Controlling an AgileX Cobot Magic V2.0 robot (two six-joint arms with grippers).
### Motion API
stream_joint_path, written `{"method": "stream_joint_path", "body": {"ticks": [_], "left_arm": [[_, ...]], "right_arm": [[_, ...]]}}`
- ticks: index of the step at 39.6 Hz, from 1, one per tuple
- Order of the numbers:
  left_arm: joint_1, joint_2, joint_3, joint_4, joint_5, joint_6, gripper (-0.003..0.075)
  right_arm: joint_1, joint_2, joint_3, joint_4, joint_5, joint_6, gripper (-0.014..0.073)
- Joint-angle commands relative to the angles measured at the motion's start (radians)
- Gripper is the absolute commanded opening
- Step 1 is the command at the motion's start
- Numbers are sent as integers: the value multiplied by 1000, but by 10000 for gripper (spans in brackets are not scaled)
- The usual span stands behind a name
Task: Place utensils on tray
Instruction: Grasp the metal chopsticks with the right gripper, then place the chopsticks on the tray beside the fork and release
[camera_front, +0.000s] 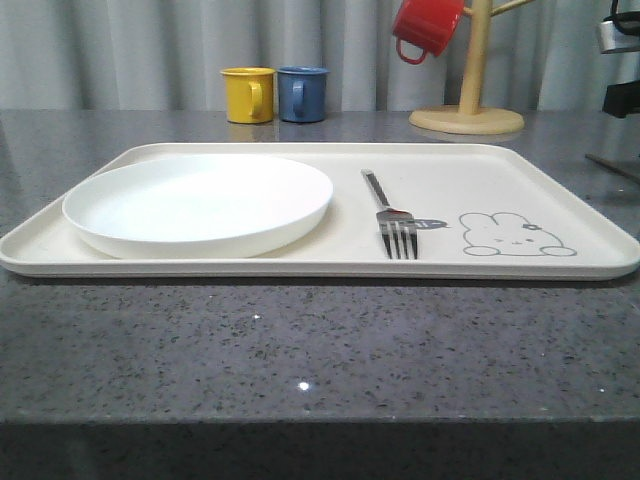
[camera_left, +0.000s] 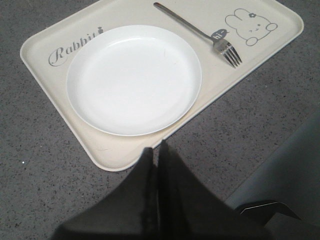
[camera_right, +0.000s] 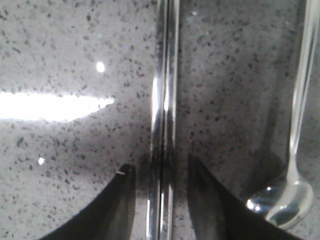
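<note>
On the speckled grey tabletop (camera_front: 300, 350) the cream tray (camera_front: 560, 268) lay near the front edge. A white plate (camera_front: 198, 203) sat on its left half, and the fork (camera_front: 392, 218) lay to the right of it, tines toward the near rim, beside the bunny drawing (camera_front: 515, 236). The left claw (camera_left: 156, 155) hung pressed shut, empty, above the tabletop near the tray's corner. The right claw (camera_right: 161, 175) stood spread around the chopsticks (camera_right: 164, 100) on the tabletop, the spoon (camera_right: 292, 165) lying beside them. Behind the tray stood a yellow mug (camera_front: 248, 94), a blue mug (camera_front: 302, 93) and a wooden mug stand (camera_front: 468, 100).
</note>
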Motion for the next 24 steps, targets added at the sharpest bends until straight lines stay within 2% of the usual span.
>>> {"method": "stream_joint_path", "body": {"ticks": [1,14,21,24], "left_arm": [[-7,-5,-26,-5,-70,-8,-18],[-7,-5,-26,-5,-70,-8,-18],[-7,-5,-26,-5,-70,-8,-18],[-7,-5,-26,-5,-70,-8,-18]], "right_arm": [[-8,-45,-20,-1,-31,-10,288],[-8,-30,-20,6,-37,-10,273],[-8,-30,-20,18,-38,-10,83],[-8,-30,-20,18,-38,-10,42]]}}
